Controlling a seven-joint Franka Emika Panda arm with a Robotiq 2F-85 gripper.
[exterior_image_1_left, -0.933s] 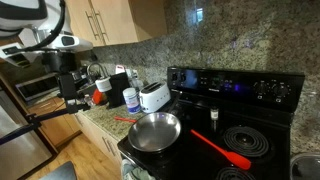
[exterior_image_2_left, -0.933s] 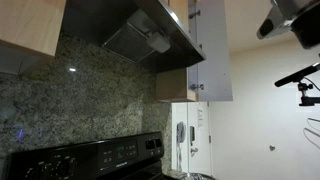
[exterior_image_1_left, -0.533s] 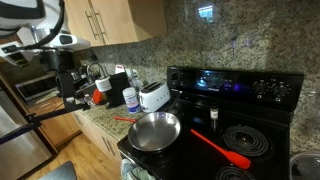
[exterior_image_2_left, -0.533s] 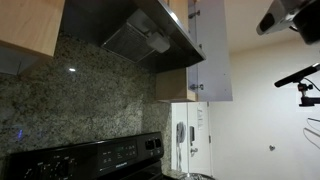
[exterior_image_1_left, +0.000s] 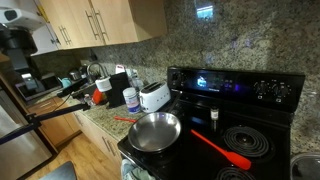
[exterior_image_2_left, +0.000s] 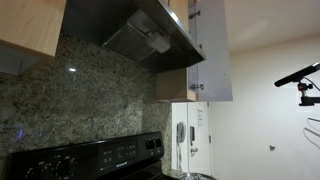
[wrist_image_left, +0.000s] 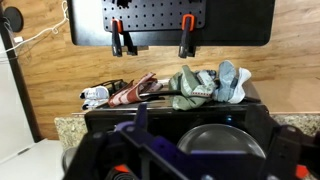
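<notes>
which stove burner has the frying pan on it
The one nearest the white toaster holds the frying pan; the coil burner beyond the red spatula is uncovered.

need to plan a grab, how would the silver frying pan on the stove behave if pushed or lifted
The frying pan looks like shiny metal, so probably stiff and slippery at its rim. It sits flat and wide on the stove, so a push would likely slide it rather than tip it. Lifted by one edge, it may tilt.
</notes>
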